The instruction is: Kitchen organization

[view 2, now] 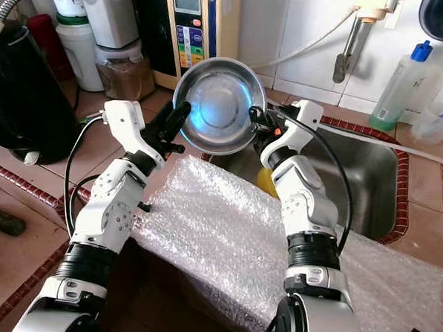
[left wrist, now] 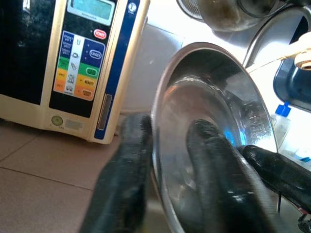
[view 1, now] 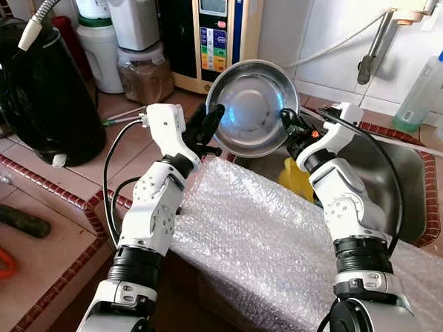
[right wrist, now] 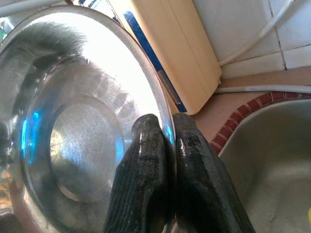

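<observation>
Right gripper (view 1: 289,125): its two fingers are pinched tight on the right rim of the steel bowl (view 1: 248,106), one finger inside and one outside, as the right wrist view shows you.
Left gripper (view 1: 206,128): its fingers stand open around the opposite rim, one finger behind the wall and one lying in the hollow.
Bowl position: you have it held up on edge by the right gripper, upper centre of the frame, its open side facing the camera, above the near edge of the sink (view 1: 399,183).
Below the bowl: a sheet of bubble wrap (view 1: 277,243) covers the counter front across the lower centre and right.
Doing this step well: I judge you are carrying the bowl to a new spot. Keep the right pinch level and move the arms together, since a thin, slick rim can twist out if one side leads. Lower it flat before releasing the right side.
Behind the bowl: a cream and blue water unit (view 1: 217,32) stands at top centre; its brand line is too small to read surely, and its coloured buttons carry tiny text you cannot make out.
Further out: a black kettle (view 1: 40,89) at upper left, a clear bottle with a blue cap (view 1: 426,87) at upper right.
</observation>
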{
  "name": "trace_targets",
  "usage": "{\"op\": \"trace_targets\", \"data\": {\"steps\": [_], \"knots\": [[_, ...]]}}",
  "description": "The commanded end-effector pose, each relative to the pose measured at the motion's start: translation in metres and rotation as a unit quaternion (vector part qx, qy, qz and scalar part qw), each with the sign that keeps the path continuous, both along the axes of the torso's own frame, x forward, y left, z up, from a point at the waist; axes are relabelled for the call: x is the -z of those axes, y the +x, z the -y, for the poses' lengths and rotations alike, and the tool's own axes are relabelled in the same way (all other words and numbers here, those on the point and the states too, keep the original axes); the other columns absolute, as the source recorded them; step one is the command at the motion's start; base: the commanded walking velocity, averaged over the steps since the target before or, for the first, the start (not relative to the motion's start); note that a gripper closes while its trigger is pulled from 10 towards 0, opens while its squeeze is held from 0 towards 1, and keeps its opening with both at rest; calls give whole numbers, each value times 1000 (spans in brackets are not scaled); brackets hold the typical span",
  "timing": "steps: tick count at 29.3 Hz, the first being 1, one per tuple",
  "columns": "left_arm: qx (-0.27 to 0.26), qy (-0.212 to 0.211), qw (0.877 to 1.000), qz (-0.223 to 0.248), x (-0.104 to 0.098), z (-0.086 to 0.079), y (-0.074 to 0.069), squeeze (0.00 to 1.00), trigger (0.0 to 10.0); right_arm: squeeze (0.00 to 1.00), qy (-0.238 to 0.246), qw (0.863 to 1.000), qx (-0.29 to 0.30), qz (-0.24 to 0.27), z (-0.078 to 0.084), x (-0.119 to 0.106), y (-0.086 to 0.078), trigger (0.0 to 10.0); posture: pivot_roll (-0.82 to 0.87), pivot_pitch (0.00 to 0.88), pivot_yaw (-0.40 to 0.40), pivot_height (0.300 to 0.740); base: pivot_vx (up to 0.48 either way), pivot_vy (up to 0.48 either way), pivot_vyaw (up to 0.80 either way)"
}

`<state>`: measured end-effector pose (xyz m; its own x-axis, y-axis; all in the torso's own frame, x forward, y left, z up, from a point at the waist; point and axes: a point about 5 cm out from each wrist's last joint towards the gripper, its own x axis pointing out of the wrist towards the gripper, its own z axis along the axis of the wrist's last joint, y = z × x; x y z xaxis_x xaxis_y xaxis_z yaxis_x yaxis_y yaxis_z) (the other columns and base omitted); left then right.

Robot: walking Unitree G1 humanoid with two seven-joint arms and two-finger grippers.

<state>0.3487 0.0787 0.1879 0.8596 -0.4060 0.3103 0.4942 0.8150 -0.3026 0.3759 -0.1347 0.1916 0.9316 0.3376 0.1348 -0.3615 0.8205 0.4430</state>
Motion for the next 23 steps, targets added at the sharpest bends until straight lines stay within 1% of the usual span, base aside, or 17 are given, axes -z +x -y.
{"op": "trace_targets", "data": {"steps": [1, 2, 4, 7, 8, 9, 11, 13, 17, 19, 21, 22, 23], "knots": [[20, 16, 1000, -1, 0, 9, -2, 1000, 10000, 0, -23, 1000, -3, -1, -8, -1, 2, 0, 19, 0, 47, 740, 0, 0, 0], [20, 16, 1000, -1, 0, 9, -2, 1000, 10000, 0, -23, 1000, -3, -1, -8, -1, 2, 0, 19, 0, 47, 740, 0, 0, 0], [22, 19, 1000, -6, 2, 10, -2, 1000, 10000, 0, -38, 999, 17, 2, -5, -2, 4, 0, 19, 0, 45, 740, 0, 0, 0], [13, 29, 999, -14, 5, 11, -2, 1000, 10000, 0, -47, 998, 51, -4, 3, -2, 6, 0, 20, 0, 44, 740, 0, 0, 0], [8, 36, 999, -21, 8, 10, -1, 1000, 10000, 0, -59, 996, 69, -4, 6, -3, 7, 0, 20, 0, 44, 740, 0, 0, 0], [8, 36, 999, -21, 8, 10, -1, 1000, 10000, 0, -59, 996, 69, -4, 6, -3, 7, 0, 20, 0, 44, 740, 0, 0, 0], [11, 42, 999, -31, 12, 10, -1, 1000, 10000, 0, -73, 994, 85, -3, 10, -4, 9, 0, 19, 0, 43, 740, 0, 0, 0], [16, 55, 997, -43, 17, 11, -2, 1000, 10000, 0, -77, 991, 107, -1, 16, -5, 10, 0, 20, 0, 42, 740, 0, 0, 0], [13, 58, 997, -48, 20, 10, -2, 1000, 10000, 0, -80, 989, 123, -6, 20, -4, 11, 0, 22, 0, 41, 740, 0, 0, 0], [3, 64, 996, -59, 23, 7, -1, 1000, 10000, 0, -93, 985, 144, -13, 26, -1, 12, 0, 25, 0, 41, 740, 0, 0, 0], [3, 67, 996, -60, 24, 7, -1, 1000, 10000, 0, -97, 983, 154, -15, 29, 0, 12, 0, 25, 0, 41, 740, 0, 0, 0], [3, 73, 995, -65, 26, 6, -1, 1000, 10000, 0, -119, 978, 173, -18, 34, 2, 13, 0, 27, 0, 40, 740, 0, 0, 0], [2, 74, 995, -66, 27, 6, -2, 1000, 10000, 0, -131, 975, 179, -18, 36, 3, 13, 0, 27, 0, 40, 740, 0, 0, 0]]}}
